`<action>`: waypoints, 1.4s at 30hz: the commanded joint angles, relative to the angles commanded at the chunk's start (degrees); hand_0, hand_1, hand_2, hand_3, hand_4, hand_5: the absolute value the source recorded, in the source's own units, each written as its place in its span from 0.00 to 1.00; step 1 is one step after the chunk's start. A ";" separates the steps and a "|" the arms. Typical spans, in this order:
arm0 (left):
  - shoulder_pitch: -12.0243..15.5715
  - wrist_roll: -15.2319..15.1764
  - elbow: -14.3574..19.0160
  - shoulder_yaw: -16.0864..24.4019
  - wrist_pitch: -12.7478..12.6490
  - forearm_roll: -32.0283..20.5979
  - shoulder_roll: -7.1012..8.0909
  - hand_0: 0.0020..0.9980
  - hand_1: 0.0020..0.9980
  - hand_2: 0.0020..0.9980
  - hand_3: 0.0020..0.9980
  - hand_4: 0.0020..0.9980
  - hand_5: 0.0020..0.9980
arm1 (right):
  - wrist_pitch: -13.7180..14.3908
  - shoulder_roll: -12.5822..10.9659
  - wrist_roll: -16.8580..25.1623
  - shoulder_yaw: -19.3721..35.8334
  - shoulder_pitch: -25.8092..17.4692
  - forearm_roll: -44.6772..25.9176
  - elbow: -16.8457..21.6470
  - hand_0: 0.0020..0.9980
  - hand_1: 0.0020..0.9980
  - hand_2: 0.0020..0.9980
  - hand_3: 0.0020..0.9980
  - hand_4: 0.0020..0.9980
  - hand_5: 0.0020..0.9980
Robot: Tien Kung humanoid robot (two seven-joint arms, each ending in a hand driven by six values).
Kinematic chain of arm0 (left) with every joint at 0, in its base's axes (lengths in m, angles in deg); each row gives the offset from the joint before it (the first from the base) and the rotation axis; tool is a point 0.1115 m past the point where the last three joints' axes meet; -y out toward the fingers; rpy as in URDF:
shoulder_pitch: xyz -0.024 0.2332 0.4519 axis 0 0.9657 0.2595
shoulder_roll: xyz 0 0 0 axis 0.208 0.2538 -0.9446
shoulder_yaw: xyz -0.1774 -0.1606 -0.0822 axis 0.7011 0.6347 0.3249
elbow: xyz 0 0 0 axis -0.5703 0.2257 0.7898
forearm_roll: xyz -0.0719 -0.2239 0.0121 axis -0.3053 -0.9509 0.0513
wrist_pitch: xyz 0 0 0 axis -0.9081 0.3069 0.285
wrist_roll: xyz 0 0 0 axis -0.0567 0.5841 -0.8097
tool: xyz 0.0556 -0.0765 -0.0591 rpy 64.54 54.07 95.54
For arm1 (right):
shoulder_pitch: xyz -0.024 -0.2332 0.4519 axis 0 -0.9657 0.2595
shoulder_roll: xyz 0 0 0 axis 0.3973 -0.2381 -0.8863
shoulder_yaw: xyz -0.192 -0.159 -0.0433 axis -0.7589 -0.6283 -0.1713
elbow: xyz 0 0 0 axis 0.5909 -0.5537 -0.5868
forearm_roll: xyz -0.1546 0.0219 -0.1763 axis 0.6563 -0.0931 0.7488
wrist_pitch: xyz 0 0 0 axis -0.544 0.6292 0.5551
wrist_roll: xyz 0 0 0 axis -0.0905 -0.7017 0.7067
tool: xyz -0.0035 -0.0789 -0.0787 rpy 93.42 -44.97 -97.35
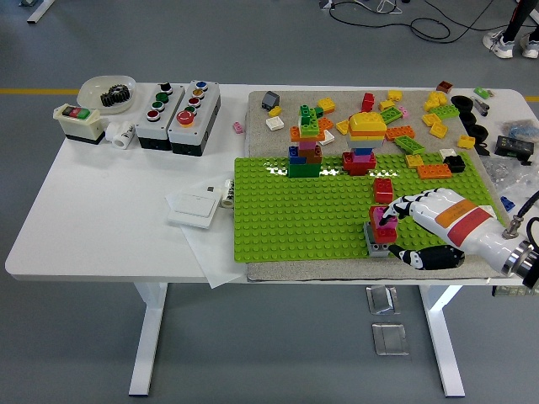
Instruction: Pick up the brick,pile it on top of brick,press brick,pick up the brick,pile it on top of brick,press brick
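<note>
Working from the left of the worktop [101, 210], I am seeing a white bowl [108, 89] with something dark in it, a row of button boxes [177, 109] and a flat white switch plate [198, 204], all well clear of the job. Further right, the green baseplate [303, 219] is carrying a blue-and-green stack [304, 156] and a red-and-yellow stack [364, 143] along its far edge, with loose bricks [421, 126] scattered on the cloth behind. Near the front right of the plate, the pink brick [383, 220] is sitting on a red brick on the grey brick [378, 239], and my right hand [421, 220] is reaching in over it, fingers curled with the fingertips [392, 215] bearing down on the pink brick's top, thumb held low to the near side; I judge this to be the pressing step. A lone red brick [383, 188] is standing just behind the stack. My worry is that the fingertips are sitting toward the brick's right side, so an uneven push could be tilting it instead of seating the studs, or dragging the grey base along the plate. Lifting away carelessly could also be pulling the pink brick loose, or nudging the red one behind.
</note>
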 joint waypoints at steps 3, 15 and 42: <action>0.05 0.00 0.00 -0.07 0.02 0.03 -0.01 0.79 0.70 0.59 0.54 0.52 0.50 | 0.36 0.05 -0.13 0.64 -0.15 -0.38 -0.14 0.59 0.60 0.74 0.68 0.68 0.30; -0.04 0.03 0.00 0.31 -0.10 0.40 -0.03 0.79 0.70 0.59 0.53 0.52 0.51 | 4.03 1.91 -1.31 4.46 1.39 -24.73 -5.73 0.78 0.76 0.86 0.85 0.80 0.40; -0.35 0.55 0.00 3.06 -0.29 3.39 -0.34 0.79 0.70 0.60 0.54 0.52 0.51 | 0.44 9.15 4.56 15.61 1.51 -86.59 -17.99 0.87 0.82 0.85 0.89 1.00 0.87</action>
